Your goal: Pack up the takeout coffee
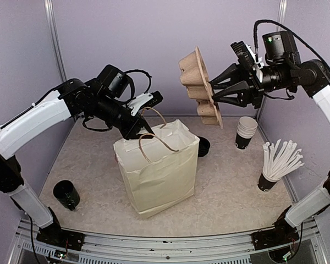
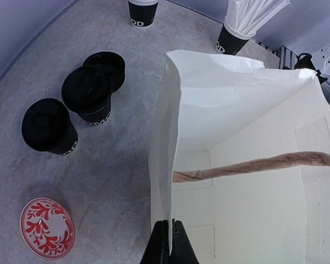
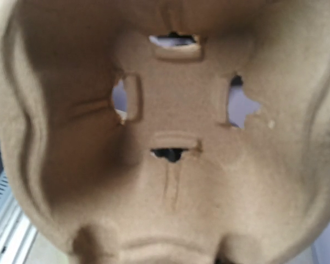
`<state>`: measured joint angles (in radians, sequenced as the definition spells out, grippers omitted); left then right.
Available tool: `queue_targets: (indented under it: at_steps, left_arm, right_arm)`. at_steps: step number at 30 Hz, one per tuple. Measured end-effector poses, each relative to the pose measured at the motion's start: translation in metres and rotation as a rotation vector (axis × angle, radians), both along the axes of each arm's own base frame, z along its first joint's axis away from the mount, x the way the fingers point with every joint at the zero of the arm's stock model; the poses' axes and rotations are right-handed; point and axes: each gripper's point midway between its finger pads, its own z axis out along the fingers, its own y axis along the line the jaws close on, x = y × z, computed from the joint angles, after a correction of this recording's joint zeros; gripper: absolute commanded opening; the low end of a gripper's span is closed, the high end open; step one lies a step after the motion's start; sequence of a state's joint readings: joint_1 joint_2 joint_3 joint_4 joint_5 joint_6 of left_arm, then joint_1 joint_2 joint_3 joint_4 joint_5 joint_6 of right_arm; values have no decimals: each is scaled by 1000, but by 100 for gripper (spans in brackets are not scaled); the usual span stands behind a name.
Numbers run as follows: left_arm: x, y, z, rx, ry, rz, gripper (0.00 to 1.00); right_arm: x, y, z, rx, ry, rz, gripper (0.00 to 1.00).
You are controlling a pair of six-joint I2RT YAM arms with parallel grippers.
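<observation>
left gripper [image 2: 169, 231] pinched white paper bag [image 1: 159, 170] rim | right gripper [image 1: 212, 92] clamped brown pulp cup carrier [image 1: 201, 82] aloft | lidded black paper coffee cup [image 2: 88, 93] stood beside bag, unpacked | risk: carrier might snag brown handle [image 2: 253, 165], yanking rim loose

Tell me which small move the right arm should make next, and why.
Probably carry the carrier left and down toward the mouth of the bag. The right gripper holds it in the air, right of the bag, and the left gripper pinches the bag's rim, so the mouth stands open.

Left hand [image 2: 170, 235] clamped, right hand [image 1: 212, 92] aloft
</observation>
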<state>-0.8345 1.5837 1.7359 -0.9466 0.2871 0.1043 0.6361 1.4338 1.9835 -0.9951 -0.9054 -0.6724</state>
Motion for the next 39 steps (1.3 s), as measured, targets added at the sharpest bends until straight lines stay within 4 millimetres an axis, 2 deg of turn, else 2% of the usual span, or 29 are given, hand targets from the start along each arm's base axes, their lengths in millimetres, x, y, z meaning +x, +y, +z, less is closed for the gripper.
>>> queue_targets:
  at_steps: [4,8,14,18,20,24,27,30,35,39]
  left_arm:
    - [2,-17,-16,22,32,-58,0]
    - [-1,-32,-21,17,41,-119,0]
    - [-11,-52,-26,5,54,-214,0]
    - [-10,-62,-34,4,69,-248,1]
    - [-10,-66,-37,5,75,-259,5]
    - [-9,-70,-43,9,84,-273,26]
    - [-5,-71,-40,8,69,-263,42]
    - [4,-71,-35,7,34,-227,50]
    - [18,-62,-22,-13,-34,-161,54]
    - [23,-48,4,-58,-96,-116,52]
  right_arm:
    - [-14,7,-6,-12,11,57,31]
    - [-26,16,-14,-33,28,105,31]
    - [-32,29,-31,-71,55,153,31]
    - [-35,37,-47,-105,78,175,31]
    - [-36,40,-53,-118,84,185,31]
    - [-36,45,-62,-139,91,190,31]
    - [-33,47,-66,-147,88,190,31]
    - [-30,50,-70,-155,91,192,30]
    - [-25,55,-79,-172,107,193,30]
    - [-22,58,-85,-183,117,193,30]
